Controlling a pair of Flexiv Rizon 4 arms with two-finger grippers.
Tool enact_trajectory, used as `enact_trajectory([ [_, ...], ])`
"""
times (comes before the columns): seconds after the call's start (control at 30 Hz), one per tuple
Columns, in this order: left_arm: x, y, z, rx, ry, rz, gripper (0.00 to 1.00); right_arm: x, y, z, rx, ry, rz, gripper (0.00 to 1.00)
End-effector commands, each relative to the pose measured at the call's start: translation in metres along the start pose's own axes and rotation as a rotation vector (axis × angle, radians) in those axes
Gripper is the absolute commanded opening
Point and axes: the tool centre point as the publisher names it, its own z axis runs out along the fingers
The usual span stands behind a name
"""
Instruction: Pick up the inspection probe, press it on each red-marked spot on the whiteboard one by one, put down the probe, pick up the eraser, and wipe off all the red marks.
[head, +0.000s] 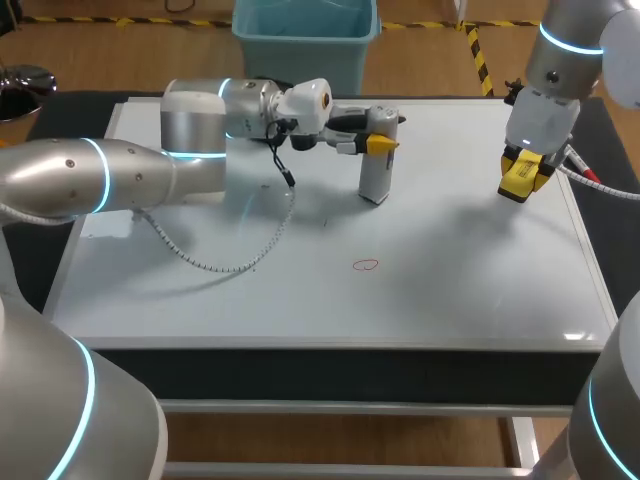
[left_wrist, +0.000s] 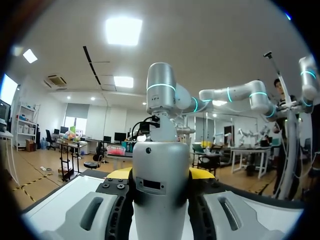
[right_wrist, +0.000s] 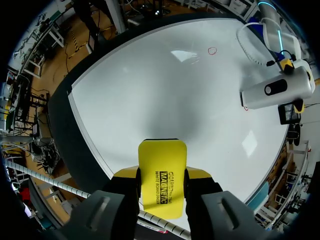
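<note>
The probe (head: 374, 172) is a silver-grey cylinder with a dark round spot on its side. It stands upright on the whiteboard (head: 450, 290) toward the far middle, clamped between the left jaws. In the right wrist view a small red mark (right_wrist: 245, 107) shows just beside its lower end. A second red mark (head: 366, 265), a small oval outline, lies near the board's middle, well apart from the probe. The eraser (head: 522, 177) is a flat yellow block with dark print, gripped on both sides by the right jaws over the board's far right part.
</note>
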Motion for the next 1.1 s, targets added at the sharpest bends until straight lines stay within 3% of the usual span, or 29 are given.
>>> enact_trajectory([
  [0.03,-0.003,0.003,0.000,0.000,0.011,-0.002,0.00,0.000,-0.001,-0.001,0.002,0.004,-0.002,0.00],
  [0.13,-0.002,-0.001,-0.002,0.002,0.007,0.002,0.00,0.000,-0.001,-0.001,0.002,0.004,-0.002,0.00],
  [0.3,0.005,-0.023,-0.006,0.001,-0.026,0.030,0.00,0.000,-0.001,-0.001,0.002,0.004,-0.002,0.00],
  [0.53,0.016,-0.053,-0.030,0.014,-0.144,0.025,0.00,0.000,-0.001,-0.001,0.002,0.004,-0.002,0.00],
  [0.83,0.044,-0.082,-0.088,0.021,-0.261,0.053,0.00,0.000,-0.001,-0.001,0.002,0.004,-0.002,0.00],
  [1.1,0.065,-0.095,-0.144,0.005,-0.346,0.053,0.00,0.000,-0.001,-0.001,0.002,0.004,-0.002,0.00],
])
